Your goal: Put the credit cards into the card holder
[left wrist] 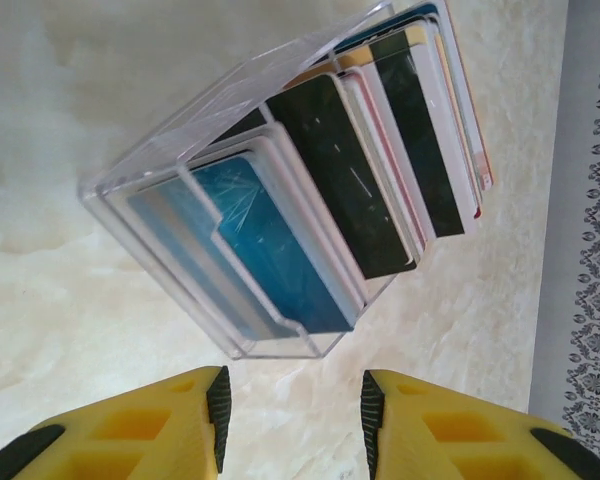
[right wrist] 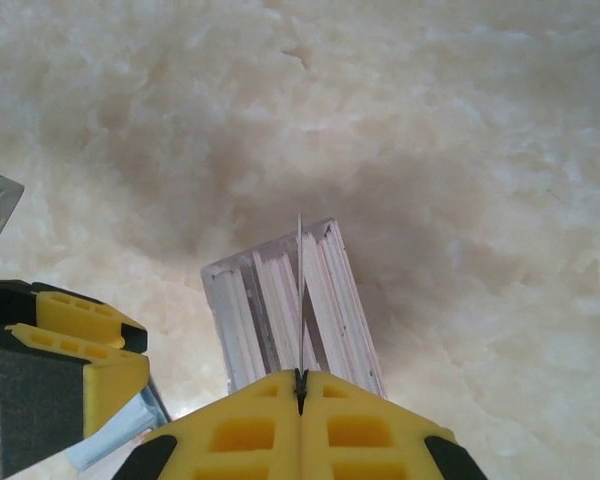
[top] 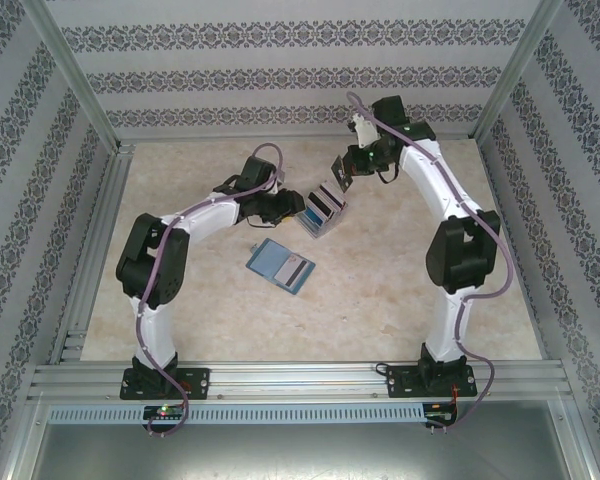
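Pinched tight in the right gripper (right wrist: 300, 380), edge-on just above the card holder (right wrist: 235, 300): one credit card (right wrist: 300, 270); left gripper (left wrist: 292, 410) spread apart beside the holder

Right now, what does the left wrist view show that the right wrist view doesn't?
Left wrist adds: the faces of the cards in the holder, with a blue card in front and a black card behind it. The left gripper is open, just short of the holder.
Right wrist adds: the right gripper shut on a card, held edge-on in line with the holder's open top.
Shared: the clear holder with cards standing in it, on the marbled table.
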Controlling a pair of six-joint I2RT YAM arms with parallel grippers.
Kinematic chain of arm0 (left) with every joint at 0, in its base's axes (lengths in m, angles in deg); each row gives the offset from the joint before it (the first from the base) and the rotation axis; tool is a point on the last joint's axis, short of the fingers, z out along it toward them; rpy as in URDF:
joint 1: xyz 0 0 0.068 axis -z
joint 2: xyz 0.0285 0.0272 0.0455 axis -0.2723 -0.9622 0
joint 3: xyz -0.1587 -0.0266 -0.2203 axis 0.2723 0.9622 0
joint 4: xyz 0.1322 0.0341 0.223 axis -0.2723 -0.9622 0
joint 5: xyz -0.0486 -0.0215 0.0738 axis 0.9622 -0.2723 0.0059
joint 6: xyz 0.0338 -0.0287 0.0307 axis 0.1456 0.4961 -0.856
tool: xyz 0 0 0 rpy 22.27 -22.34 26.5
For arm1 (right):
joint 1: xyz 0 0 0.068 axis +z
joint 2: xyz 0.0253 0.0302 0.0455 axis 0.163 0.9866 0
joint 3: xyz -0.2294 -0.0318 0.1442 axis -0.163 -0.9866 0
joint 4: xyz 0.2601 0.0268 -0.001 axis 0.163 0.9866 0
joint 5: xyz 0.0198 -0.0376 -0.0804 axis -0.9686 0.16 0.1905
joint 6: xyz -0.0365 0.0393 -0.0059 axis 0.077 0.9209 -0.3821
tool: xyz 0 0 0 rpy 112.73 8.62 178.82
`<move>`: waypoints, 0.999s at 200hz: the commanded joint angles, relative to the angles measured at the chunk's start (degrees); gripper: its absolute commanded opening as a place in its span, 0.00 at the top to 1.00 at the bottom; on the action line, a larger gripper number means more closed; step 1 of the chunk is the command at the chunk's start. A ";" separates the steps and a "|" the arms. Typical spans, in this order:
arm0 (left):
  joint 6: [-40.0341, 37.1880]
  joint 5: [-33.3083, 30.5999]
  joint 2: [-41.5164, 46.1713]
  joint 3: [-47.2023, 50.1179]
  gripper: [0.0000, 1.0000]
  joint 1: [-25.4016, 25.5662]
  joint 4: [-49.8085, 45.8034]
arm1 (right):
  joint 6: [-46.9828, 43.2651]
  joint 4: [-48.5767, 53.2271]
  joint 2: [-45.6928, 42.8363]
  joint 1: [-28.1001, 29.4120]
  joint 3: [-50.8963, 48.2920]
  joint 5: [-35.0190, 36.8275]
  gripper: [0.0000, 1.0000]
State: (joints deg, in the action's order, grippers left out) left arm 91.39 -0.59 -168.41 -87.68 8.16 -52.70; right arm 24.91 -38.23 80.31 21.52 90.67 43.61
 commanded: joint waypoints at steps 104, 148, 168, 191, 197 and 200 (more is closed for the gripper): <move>-8.19 1.31 -4.99 1.37 0.58 -4.12 -2.84 | 11.79 -16.66 -29.29 12.93 -36.95 -1.40 0.92; -9.24 0.99 -5.38 3.17 0.58 -4.22 -3.79 | 26.26 -34.19 -36.04 17.49 -54.37 -4.15 0.92; -9.33 0.75 -3.90 6.05 0.58 -4.37 -3.43 | 31.34 -41.09 -36.51 18.65 -60.41 -4.99 0.91; -9.16 0.36 -1.08 10.20 0.58 -4.30 -2.74 | 34.32 -44.36 -35.66 19.39 -63.92 -3.91 0.91; -9.01 0.14 -0.24 11.37 0.58 -4.36 -2.51 | 35.37 -45.78 -35.47 19.47 -65.03 -3.70 0.91; -8.97 0.05 0.17 11.97 0.58 -4.37 -2.47 | 35.96 -46.62 -35.33 19.50 -65.54 -3.72 0.91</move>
State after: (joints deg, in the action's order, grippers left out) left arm 83.72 0.13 -171.95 -80.23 4.34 -53.75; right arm 53.94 -74.82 44.61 40.30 27.97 40.03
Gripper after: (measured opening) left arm 0.419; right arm 0.090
